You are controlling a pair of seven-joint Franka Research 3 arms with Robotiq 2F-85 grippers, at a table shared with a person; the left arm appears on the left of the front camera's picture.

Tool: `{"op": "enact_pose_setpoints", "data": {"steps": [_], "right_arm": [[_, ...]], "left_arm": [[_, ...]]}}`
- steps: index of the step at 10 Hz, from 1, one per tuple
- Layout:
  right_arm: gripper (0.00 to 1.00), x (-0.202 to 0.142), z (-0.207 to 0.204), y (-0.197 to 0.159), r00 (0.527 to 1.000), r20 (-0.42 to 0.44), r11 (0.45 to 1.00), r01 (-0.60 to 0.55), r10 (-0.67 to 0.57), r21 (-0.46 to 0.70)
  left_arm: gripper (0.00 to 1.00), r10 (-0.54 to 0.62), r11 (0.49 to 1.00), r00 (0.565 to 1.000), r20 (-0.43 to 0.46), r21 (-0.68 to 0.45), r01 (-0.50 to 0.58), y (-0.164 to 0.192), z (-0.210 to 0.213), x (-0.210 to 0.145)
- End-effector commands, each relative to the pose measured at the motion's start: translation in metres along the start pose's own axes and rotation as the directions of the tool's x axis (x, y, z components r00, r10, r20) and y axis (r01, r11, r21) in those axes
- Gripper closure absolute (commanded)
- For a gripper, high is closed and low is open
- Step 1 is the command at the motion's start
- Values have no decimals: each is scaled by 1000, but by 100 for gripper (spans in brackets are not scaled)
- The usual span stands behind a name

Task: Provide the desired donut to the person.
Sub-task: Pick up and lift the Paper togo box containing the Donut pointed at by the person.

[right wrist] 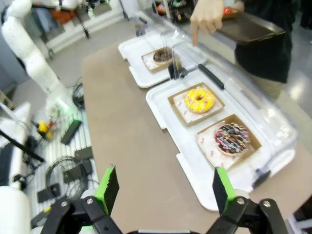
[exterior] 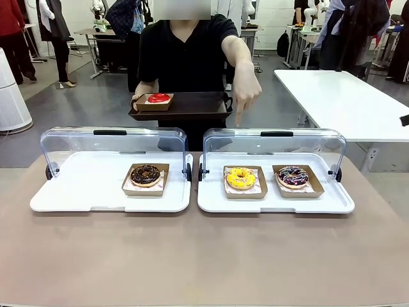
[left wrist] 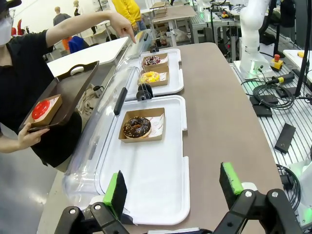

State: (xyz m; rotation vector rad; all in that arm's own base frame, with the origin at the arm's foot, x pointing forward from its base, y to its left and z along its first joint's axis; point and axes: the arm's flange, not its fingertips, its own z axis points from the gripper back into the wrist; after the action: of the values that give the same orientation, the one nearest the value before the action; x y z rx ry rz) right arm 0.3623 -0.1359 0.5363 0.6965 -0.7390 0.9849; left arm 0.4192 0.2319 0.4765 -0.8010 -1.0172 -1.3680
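The person [exterior: 185, 51] in a black shirt stands across the table, holding a dark tray [exterior: 185, 110] with a red donut [exterior: 158, 98] in a cardboard box. Their other hand [exterior: 245, 96] points a finger down above the yellow donut [exterior: 241, 178] in the right white tray [exterior: 276, 201]. Beside it lies a dark sprinkled donut [exterior: 293, 176]. A chocolate donut [exterior: 146, 174] sits in the left white tray [exterior: 77, 195]. My left gripper [left wrist: 170, 187] is open above the left tray's near end. My right gripper [right wrist: 163, 187] is open over the bare table, short of the right tray.
Both trays have clear lids [exterior: 115, 141] swung open and standing up along their far side. A white table [exterior: 345, 102] stands at the back right. The brown tabletop [exterior: 204, 256] in front of the trays is bare.
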Motion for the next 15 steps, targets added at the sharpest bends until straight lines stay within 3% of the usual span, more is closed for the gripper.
{"op": "enact_pose_setpoints", "data": {"steps": [1, 4, 7, 11, 15], "right_arm": [[0, 47, -38, 9, 980, -187, 997, -76, 72, -12], [0, 105, -115, 29, 894, -422, 983, -178, 148, -34], [0, 125, -184, 37, 771, -620, 972, -229, 148, -52], [0, 119, -232, 40, 724, -673, 974, -225, 152, -22], [0, 120, -230, 41, 730, -662, 972, -234, 168, -12]], "left_arm": [[0, 0, 1000, 1000, 4, 2, 0, -2, 0, 0], [0, 0, 1000, 1000, 4, 2, 0, -2, 0, 0], [0, 0, 1000, 1000, 4, 2, 0, -2, 0, 0], [0, 0, 1000, 1000, 4, 2, 0, -2, 0, 0], [0, 0, 1000, 1000, 4, 2, 0, -2, 0, 0]]}}
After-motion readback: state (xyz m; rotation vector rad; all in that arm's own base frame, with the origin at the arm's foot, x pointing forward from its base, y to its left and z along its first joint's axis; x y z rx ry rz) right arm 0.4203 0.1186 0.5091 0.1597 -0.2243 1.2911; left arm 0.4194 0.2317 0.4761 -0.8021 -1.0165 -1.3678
